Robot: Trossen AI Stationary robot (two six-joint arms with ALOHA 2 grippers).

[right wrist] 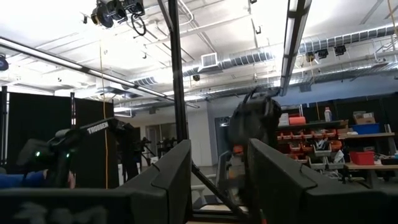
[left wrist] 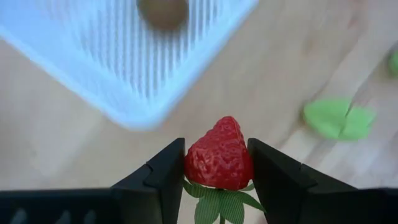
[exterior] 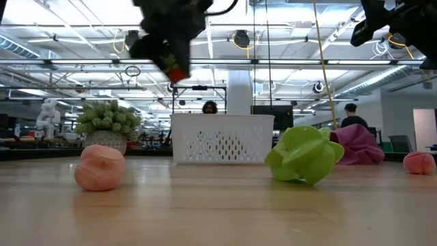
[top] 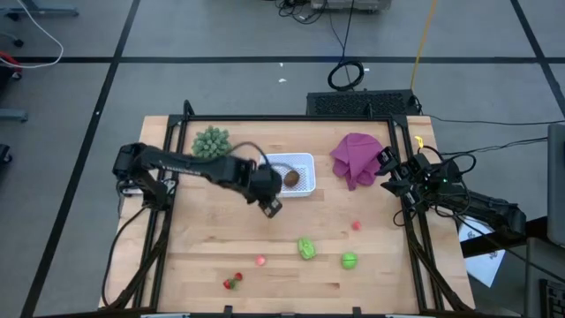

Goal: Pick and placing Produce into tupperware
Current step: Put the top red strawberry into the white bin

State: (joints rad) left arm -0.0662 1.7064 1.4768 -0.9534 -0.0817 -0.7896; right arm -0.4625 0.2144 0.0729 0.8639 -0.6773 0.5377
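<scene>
My left gripper hangs above the table by the near left corner of the white basket-walled tupperware and is shut on a red toy strawberry. A brown oval lies inside the tupperware. On the table rest two green pieces and small red and pink bits. My right gripper waits at the right edge, raised and pointing into the room, open with nothing between its fingers. My left gripper pinches the strawberry by its two opposite sides between its two fingers. The fingers come from above, pointing steeply down. The leafy end lies back toward the wrist and the tip points away from it. The strawberry is lifted clear of the table.
A spiky grey-green plant stands at the far left, and a purple cloth lies right of the tupperware. In the low view a pink round piece and a green piece sit in front of the tupperware.
</scene>
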